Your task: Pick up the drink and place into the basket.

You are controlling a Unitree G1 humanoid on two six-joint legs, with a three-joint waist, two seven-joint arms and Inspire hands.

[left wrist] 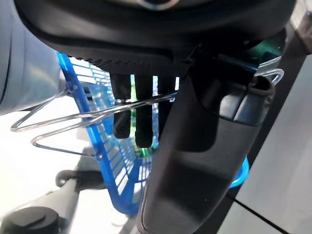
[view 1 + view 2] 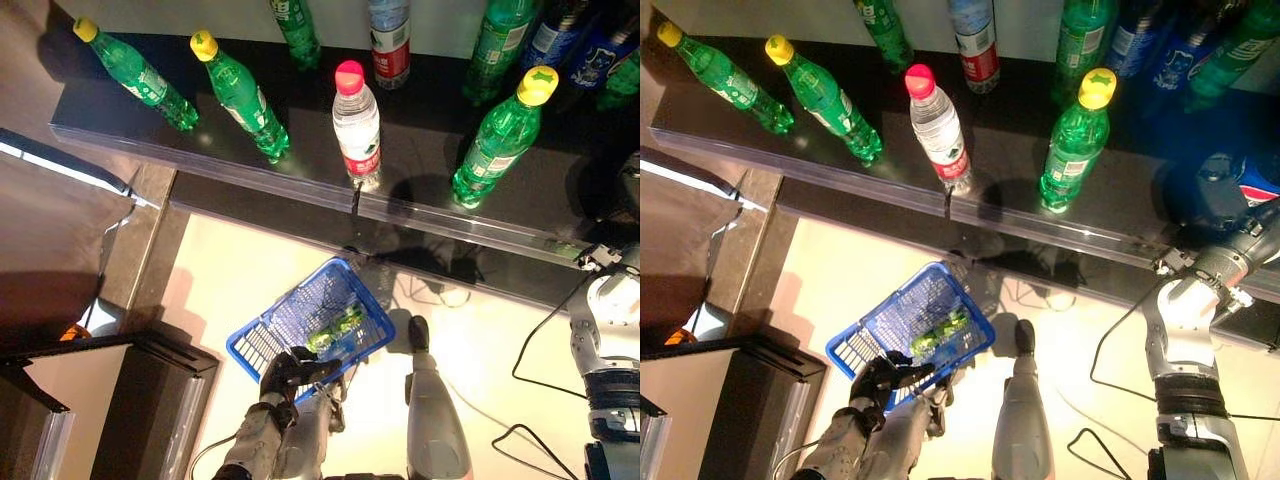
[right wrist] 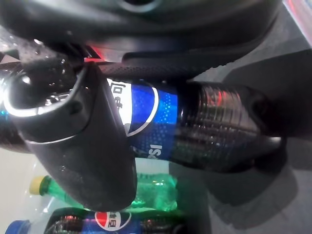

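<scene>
My right hand (image 2: 1218, 196) is at the right end of the black shelf (image 2: 1120, 225), shut on a dark cola bottle with a blue label (image 3: 195, 126). In the right wrist view my thumb (image 3: 83, 141) crosses the bottle's front. I cannot tell whether the bottle stands on the shelf or is lifted. My left hand (image 2: 285, 372) is shut on the thin wire handles (image 1: 73, 119) of the blue basket (image 2: 290, 315), which hangs low in front at the left. A green drink (image 2: 335, 330) lies in the basket.
Green bottles with yellow caps (image 2: 240, 95) (image 2: 500, 135) and a clear water bottle with a red cap (image 2: 356, 120) stand along the shelf, with more bottles behind. Its front edge (image 2: 300, 185) overhangs the pale floor. A dark cabinet (image 2: 100, 400) stands at lower left.
</scene>
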